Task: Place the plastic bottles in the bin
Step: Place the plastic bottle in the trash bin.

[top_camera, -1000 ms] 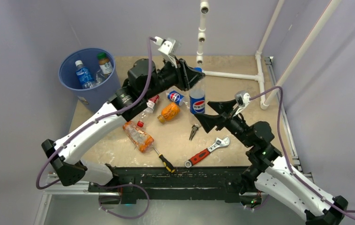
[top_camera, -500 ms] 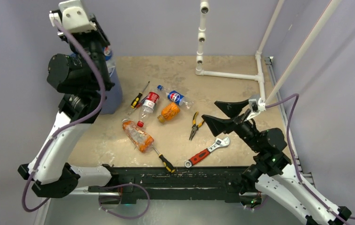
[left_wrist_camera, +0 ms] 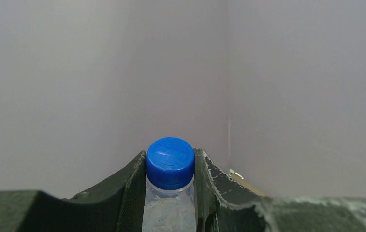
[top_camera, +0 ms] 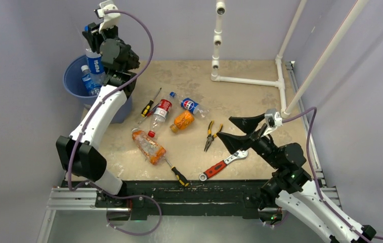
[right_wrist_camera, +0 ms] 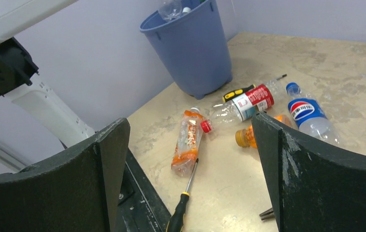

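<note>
My left gripper (top_camera: 92,46) is raised over the blue bin (top_camera: 122,110) at the far left and is shut on a clear Pepsi bottle (top_camera: 96,64). In the left wrist view the fingers clamp the bottle's neck just under its blue cap (left_wrist_camera: 170,162). Another bottle (top_camera: 86,77) lies inside the bin. On the table lie a red-label bottle (top_camera: 161,110), a Pepsi bottle (top_camera: 189,105), an orange bottle (top_camera: 182,120) and a crushed orange-label bottle (top_camera: 149,147). My right gripper (top_camera: 232,129) is open and empty, hovering right of them (right_wrist_camera: 190,121).
Tools lie among the bottles: a screwdriver (top_camera: 149,105) by the bin, pliers (top_camera: 210,134), a red-handled wrench (top_camera: 223,164) and a second screwdriver (top_camera: 176,173) near the front edge. White pipes (top_camera: 245,80) stand at the back right.
My left arm already held the Pepsi bottle high above the table's middle and swung it left; it now hangs over the bin. My right gripper drew back slightly and stayed open.
</note>
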